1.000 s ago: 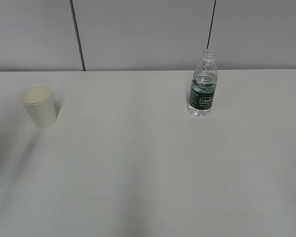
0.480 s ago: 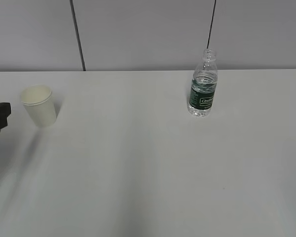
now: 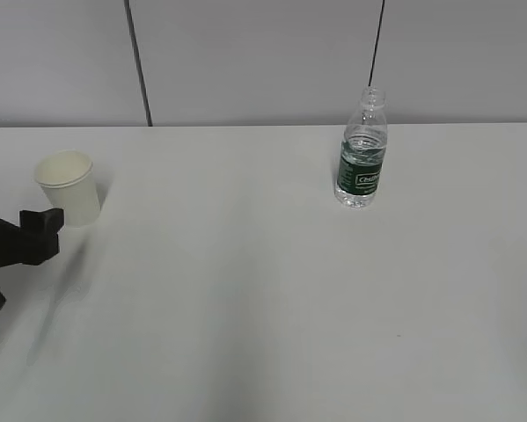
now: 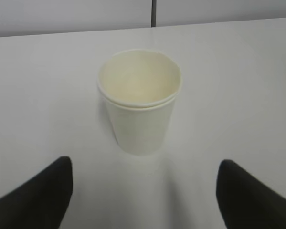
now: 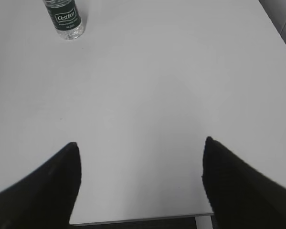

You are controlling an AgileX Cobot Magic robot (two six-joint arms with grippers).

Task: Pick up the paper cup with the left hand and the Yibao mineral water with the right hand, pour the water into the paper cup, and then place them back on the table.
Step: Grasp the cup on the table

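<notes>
Your left hand (image 4: 143, 191) sits low by the table (image 3: 245, 299) edge, fingers spread, the paper cup (image 4: 139, 100) upright just ahead — untouched. Your right hand (image 5: 140, 181) is spread too, the Yibao mineral water (image 5: 65, 18) standing well apart, far left of its view.
</notes>
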